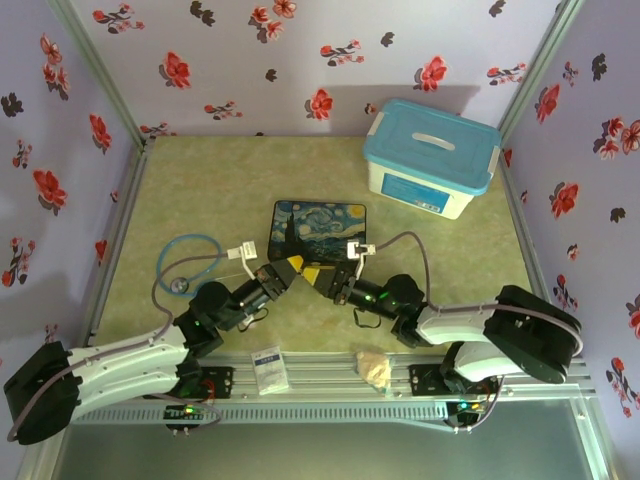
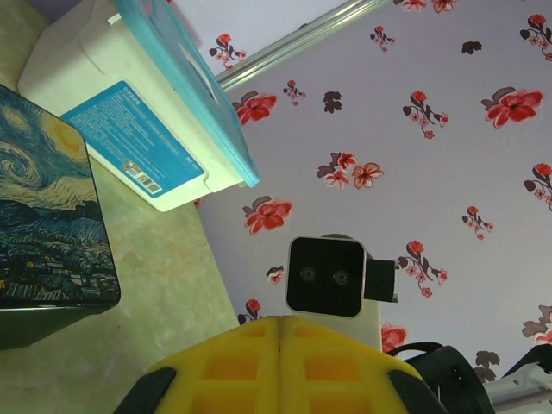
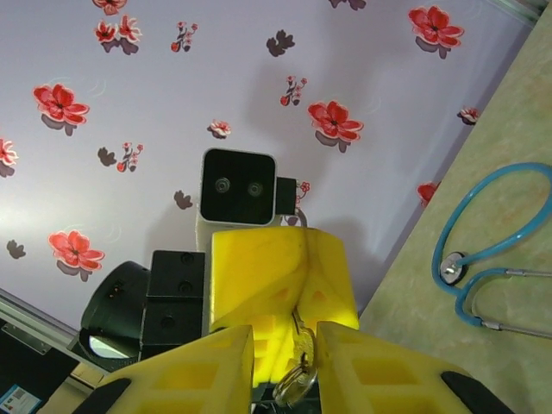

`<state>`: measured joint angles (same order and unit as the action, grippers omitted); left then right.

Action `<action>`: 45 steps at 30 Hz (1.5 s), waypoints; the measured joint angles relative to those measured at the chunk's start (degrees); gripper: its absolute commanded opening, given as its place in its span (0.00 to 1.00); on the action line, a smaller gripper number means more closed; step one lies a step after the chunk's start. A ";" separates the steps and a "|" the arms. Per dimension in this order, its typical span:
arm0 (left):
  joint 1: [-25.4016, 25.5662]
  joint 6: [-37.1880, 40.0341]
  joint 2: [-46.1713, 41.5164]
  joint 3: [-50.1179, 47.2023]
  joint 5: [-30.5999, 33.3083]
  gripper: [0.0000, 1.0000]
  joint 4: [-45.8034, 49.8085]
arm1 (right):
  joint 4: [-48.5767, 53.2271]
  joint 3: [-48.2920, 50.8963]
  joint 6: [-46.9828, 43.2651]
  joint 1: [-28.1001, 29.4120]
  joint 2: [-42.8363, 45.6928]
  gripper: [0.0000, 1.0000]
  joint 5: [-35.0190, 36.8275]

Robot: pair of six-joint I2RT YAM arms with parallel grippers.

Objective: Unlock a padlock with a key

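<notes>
**Operator:** What do I have from above?

**Spotter:** Your left gripper (image 1: 290, 268) and your right gripper (image 1: 320, 277) meet tip to tip in the middle of the table (image 1: 450, 300). The left one comes in from 8 o'clock and the right one from 4 o'clock. The starry tin (image 1: 320, 228) lies just beside them at 12 o'clock. The stethoscope (image 1: 190, 262) is at 9 o'clock, and the blue-lidded box (image 1: 430, 160) is well apart at 1 o'clock. Toward 6 o'clock you have free table up to the rail (image 1: 330, 385).

**Operator:** And the left wrist?

**Spotter:** Its yellow fingers (image 2: 216, 366) are pressed together with no gap. From here I cannot tell what they pinch. The tin edge is near, at 9 o'clock.

**Operator:** The right wrist?

**Spotter:** Here is the relation your next move turns on. A small brass piece with a silver loop under it, which I take for the padlock (image 3: 304, 345), sits at the tip of the left fingers. It reaches toward 6 o'clock, into the gap between your right fingers (image 3: 198, 375). Its long axis runs from 12 to 6, along that gap. Your right jaws stand partly apart around it, and I see no firm clamp. Both grippers are right at it, and the left one seems to carry it. The key I cannot tell apart from the loop. I judge you need only a small, straight move, because the tin stands close behind.
</notes>
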<state>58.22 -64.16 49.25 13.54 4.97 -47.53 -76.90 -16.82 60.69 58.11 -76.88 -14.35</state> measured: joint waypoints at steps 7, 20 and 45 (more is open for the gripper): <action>0.00 0.42 -0.50 0.04 -0.02 0.00 1.16 | 0.11 0.00 0.17 0.00 -0.39 0.11 -0.07; 0.02 0.39 -0.37 0.33 -0.04 0.00 2.16 | 0.07 1.09 0.24 -0.11 -0.33 0.00 0.20; -0.48 10.71 18.51 15.13 4.98 0.83 36.46 | 63.12 -1.20 -6.71 -5.77 27.39 0.00 17.25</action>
<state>57.74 -53.45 67.77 28.67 9.96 -11.07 -13.78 -18.02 53.98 52.34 -49.50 2.90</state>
